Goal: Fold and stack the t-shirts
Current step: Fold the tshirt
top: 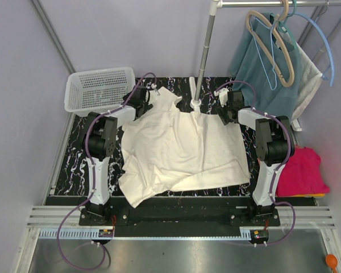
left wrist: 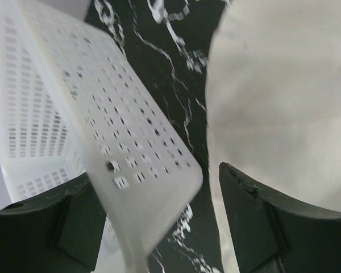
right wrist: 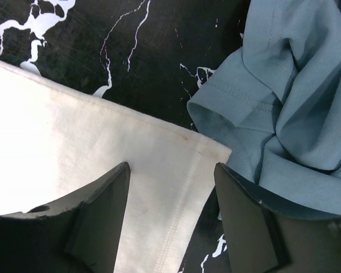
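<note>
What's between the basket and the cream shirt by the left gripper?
Only bare black marbled tabletop separates basket and cream shirt, per the left wrist view.

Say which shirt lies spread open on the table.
The cream t-shirt: it lies opened out, mostly flat. The magenta t-shirt is bundled at far right, and the teal garment hangs up at back right.

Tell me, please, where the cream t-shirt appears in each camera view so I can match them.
Top external: cream t-shirt spread across mid-frame.
Left wrist: t-shirt on the right, beside the white basket.
Right wrist: t-shirt left and lower centre, corner by the teal garment.
Shared landmark: black marbled tabletop.
</note>
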Tool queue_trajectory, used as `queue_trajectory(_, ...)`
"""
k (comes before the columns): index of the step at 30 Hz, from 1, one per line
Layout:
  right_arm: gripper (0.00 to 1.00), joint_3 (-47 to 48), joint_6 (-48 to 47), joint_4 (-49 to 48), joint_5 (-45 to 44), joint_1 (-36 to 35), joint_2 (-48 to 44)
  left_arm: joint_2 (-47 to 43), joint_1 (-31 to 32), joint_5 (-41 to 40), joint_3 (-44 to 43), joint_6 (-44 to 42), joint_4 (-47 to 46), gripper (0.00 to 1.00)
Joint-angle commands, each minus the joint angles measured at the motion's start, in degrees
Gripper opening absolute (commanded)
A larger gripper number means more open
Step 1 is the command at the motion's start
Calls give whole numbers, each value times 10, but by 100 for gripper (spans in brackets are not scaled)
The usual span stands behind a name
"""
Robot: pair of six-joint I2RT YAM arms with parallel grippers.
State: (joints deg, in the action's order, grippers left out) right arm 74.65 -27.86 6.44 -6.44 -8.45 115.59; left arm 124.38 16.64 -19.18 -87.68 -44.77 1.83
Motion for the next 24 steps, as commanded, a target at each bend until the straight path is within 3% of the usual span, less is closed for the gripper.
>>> queue_trajectory(1,69,-27,-11,1,-4,1,-19,-46,-12,-39,62,-32,-43,77)
queue_trajectory(11,69,-41,-10,0,-2,1,-28,-92,-78,-112,98,-38,-104,76)
queue_trajectory(18,70,-51,-11,0,-7,2,-34,-135,-81,-87,103,-21,-61,76)
queue_trajectory(24,69,-58,-14,0,-7,1,-37,-161,-80,-94,128,-39,-78,75)
